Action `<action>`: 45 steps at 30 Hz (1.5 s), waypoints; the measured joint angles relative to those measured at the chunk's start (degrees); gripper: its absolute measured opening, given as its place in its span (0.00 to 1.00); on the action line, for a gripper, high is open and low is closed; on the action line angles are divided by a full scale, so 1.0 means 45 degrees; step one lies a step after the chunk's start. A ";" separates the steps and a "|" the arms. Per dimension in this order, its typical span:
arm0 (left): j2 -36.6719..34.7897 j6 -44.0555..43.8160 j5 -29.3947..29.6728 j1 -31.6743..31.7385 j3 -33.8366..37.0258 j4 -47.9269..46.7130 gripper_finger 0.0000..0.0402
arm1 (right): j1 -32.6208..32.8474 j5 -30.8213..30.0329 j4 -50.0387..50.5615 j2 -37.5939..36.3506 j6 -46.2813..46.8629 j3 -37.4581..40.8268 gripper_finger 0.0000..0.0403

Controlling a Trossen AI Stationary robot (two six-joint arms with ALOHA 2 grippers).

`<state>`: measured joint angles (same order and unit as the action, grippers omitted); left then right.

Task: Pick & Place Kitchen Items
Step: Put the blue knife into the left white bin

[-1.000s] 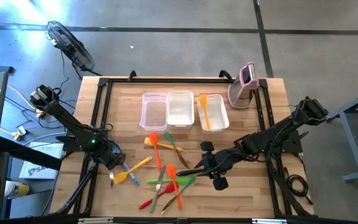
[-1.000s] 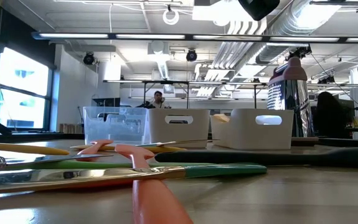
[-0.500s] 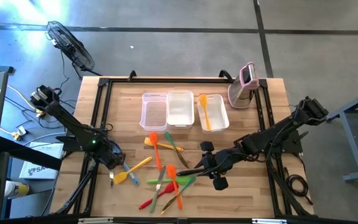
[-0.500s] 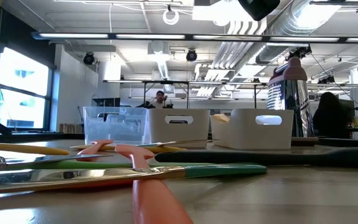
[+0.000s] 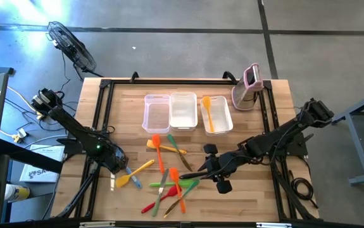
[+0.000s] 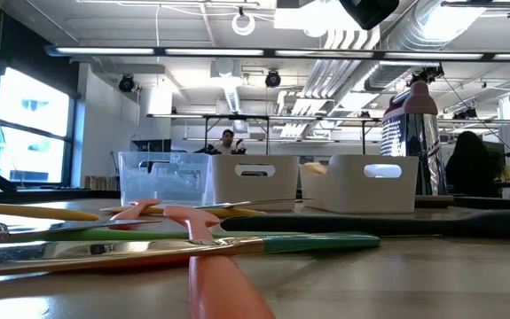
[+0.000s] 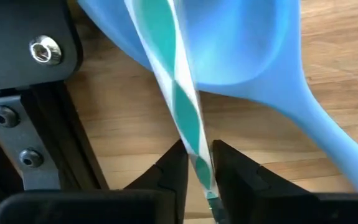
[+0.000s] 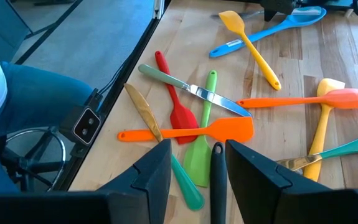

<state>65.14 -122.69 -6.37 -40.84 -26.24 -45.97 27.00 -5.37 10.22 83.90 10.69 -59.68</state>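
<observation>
My left gripper (image 5: 114,172) points down at the table's left side and is shut on a slim teal-and-white striped handle (image 7: 188,124). This handle lies over the bowl of a blue spoon (image 7: 241,43), next to a yellow spatula (image 5: 138,171). Several more kitchen items in orange, red, green and black lie heaped (image 5: 169,180) at the table's middle front. One orange spatula (image 5: 208,114) lies in the right tub. My right gripper (image 8: 196,168) hangs open above the heap. A black handle (image 8: 216,177) shows below the gap between its fingers. My left gripper pinches the striped handle (image 7: 198,163) between its two fingers (image 7: 177,167). They come from above, point down and lie across the handle. The handle runs away from the fingers over the blue spoon's bowl, low over the wood.
One clear and two white tubs (image 5: 157,113) (image 5: 183,111) (image 5: 218,115) stand in a row at the table's far middle. A pink-and-white upright gadget (image 5: 248,85) stands at the far right corner. A black frame rail (image 5: 100,120) runs along the table's left edge, close to my left arm. People show in the room behind.
</observation>
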 joint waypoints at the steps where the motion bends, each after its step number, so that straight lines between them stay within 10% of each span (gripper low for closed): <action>1: 0.0000 0.0042 -0.0040 0.0000 0.0000 0.0000 0.12 | 0.0000 0.0000 -0.0005 0.0000 0.0002 0.0000 0.35; 18: -0.0074 0.0863 -0.0350 -0.0010 -0.0311 -0.0224 0.06 | 0.0000 0.0005 0.0000 0.0000 0.0148 0.0000 0.35; 32: -0.0096 0.1680 -0.0156 -0.0010 -0.3744 -0.4264 0.06 | 0.0000 0.0238 -0.0015 0.0000 0.0148 0.0000 0.35; 39: -0.0204 0.3360 0.4034 -0.0010 -0.6777 -0.6556 0.06 | -0.0005 0.0217 -0.0278 0.0000 0.0147 0.0005 0.35; 45: -0.1349 0.8674 0.9055 -0.0005 -0.8011 -0.4508 0.06 | -0.0219 0.0184 -0.1295 0.0000 -0.0136 0.0005 0.35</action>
<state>59.08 -83.66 34.38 -40.86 -62.29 -66.25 26.02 -4.54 4.39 83.90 10.08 -59.66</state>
